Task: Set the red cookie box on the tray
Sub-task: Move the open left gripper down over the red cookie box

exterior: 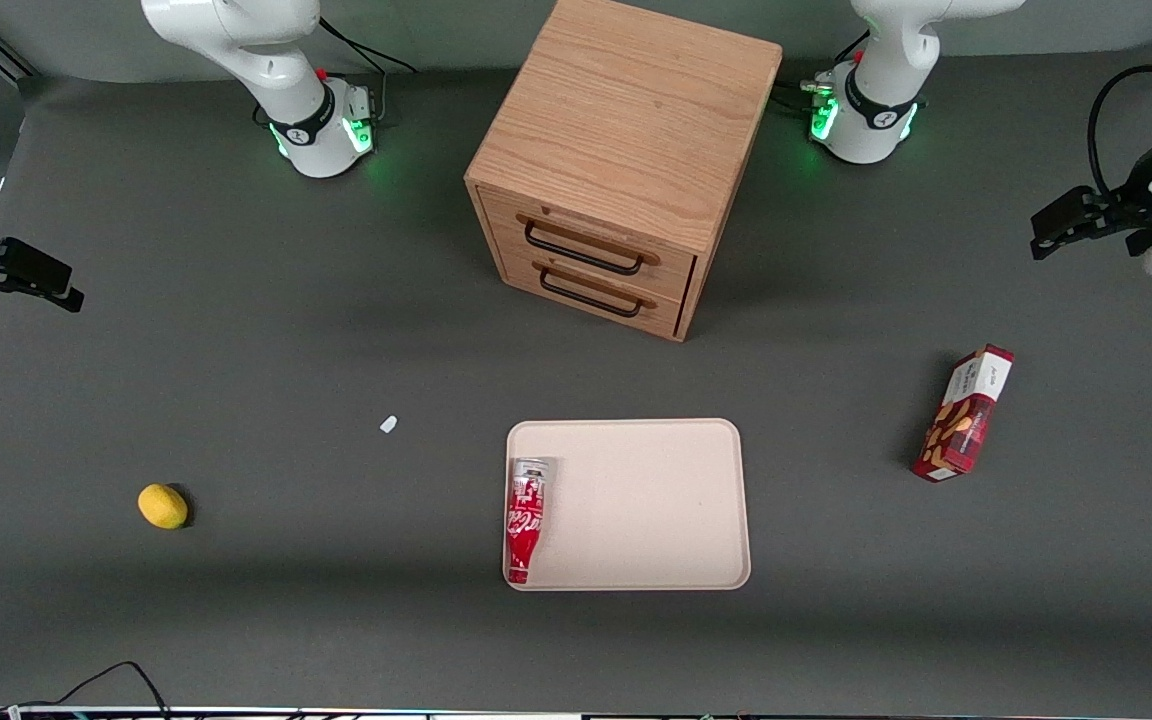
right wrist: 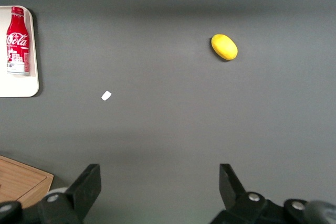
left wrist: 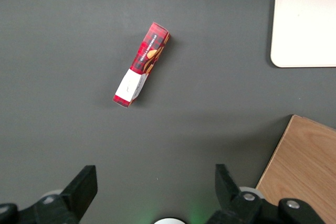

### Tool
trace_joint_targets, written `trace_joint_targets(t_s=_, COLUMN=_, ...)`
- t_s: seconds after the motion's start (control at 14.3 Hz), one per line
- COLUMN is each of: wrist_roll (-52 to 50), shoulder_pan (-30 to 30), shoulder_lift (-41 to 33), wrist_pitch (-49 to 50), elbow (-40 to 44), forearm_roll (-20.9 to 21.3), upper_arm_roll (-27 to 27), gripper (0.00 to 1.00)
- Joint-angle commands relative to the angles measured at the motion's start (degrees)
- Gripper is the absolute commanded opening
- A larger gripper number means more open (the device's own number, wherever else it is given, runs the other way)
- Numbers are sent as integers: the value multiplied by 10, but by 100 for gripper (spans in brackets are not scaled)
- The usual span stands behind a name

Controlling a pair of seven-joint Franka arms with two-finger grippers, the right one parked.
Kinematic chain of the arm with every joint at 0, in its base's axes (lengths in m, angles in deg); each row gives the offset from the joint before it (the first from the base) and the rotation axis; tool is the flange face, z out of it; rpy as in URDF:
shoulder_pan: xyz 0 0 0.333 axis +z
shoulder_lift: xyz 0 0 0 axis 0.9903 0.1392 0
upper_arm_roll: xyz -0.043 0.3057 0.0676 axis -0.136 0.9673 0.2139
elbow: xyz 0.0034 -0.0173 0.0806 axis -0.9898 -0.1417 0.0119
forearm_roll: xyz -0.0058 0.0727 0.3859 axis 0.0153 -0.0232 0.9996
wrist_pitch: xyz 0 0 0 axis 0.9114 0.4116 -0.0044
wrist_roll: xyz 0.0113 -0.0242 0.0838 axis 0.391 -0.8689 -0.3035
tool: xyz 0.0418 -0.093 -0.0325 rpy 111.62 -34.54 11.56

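Red cookie box (exterior: 965,414) lies on the grey surface (exterior: 236,330), well apart from the tray (exterior: 656,500), toward the working arm's end; its dark red faces carry tan cookie pictures and a white end panel whose print is too small to read. On the tray, along the rim toward the parked arm's end, a red-and-white bottle (exterior: 525,519) lies on its side, marked Coca-Cola. Farther from the front camera than the tray stands a wooden drawer cabinet (exterior: 622,160). A small white scrap (exterior: 388,424) and a yellow lemon (exterior: 163,505) lie toward the parked arm's end. The claw (left wrist: 155,187) hangs above the surface with fingers (left wrist: 81,187) spread apart, holding nothing, the cookie box lying free below it.
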Motion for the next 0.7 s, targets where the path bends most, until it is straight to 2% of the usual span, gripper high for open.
trace_joint_targets(t_s=0.0, wrist_roll=7, shoulder_pan=0, shoulder_lift=15, wrist_pitch=-20, elbow=-29, forearm_roll=19, upper_arm_roll=-5, gripper=100)
trace_joint_targets(t_s=0.42, wrist_roll=186, shoulder_pan=11, shoulder_lift=84, wrist_pitch=-241, elbow=-118, forearm_roll=20, upper_arm_roll=14, gripper=100)
trace_joint_targets(t_s=0.63, wrist_roll=234, shoulder_pan=12, shoulder_lift=133, wrist_pitch=-328, elbow=-146, forearm_roll=20, upper_arm_roll=32, gripper=100)
